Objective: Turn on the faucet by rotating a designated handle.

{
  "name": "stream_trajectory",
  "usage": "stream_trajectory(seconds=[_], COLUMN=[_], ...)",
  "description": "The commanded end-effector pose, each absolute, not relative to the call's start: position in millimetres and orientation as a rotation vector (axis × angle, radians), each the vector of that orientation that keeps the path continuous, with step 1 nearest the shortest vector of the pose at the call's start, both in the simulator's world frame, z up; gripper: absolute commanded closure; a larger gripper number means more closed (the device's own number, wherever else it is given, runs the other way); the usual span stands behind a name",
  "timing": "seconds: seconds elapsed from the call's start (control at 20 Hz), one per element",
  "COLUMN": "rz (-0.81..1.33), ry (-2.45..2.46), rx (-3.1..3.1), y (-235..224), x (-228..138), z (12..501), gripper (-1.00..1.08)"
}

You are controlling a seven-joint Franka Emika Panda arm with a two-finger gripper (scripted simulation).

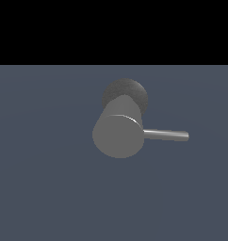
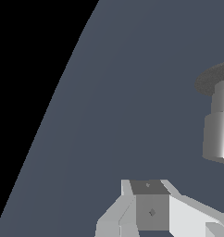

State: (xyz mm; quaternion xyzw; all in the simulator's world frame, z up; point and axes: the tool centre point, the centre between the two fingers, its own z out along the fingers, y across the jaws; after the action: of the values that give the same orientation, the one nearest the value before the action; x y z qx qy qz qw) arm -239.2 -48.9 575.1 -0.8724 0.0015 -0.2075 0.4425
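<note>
**Gripper and faucet on a slate-blue floor**

The gripper (image 2: 151,210) appears only in the wrist view, as a cluster of white and grey blocks at the picture's edge. Its fingertips are cut off by the frame, so how far the jaws stand apart cannot be told; nothing is seen in its hold. It lies apart from the faucet (image 2: 220,125), with bare floor (image 2: 132,92) between them. In this view the faucet shows as a stepped grey cylinder under a darker round base, partly cropped; the handle is out of sight here.

In the exterior view the arm does not appear. The faucet (image 1: 119,132) stands near the middle of the floor (image 1: 45,164), its flat round end turned toward the camera and its darker rounded base behind it. The handle (image 1: 165,135), a thin shiny rod, projects from the cylinder's side toward the exterior view's right, nearly level.
</note>
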Motion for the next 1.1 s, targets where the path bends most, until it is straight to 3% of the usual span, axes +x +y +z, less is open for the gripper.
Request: stream_trajectory(seconds=[0.0,1.05], rz=[-0.558,-0.704], ry=[0.015,0.15], rx=[-2.047,-1.461], y=[-61.0,-146.5], x=[-236.8,-219.3], z=[583.6,599.7], gripper=[1.08,1.08])
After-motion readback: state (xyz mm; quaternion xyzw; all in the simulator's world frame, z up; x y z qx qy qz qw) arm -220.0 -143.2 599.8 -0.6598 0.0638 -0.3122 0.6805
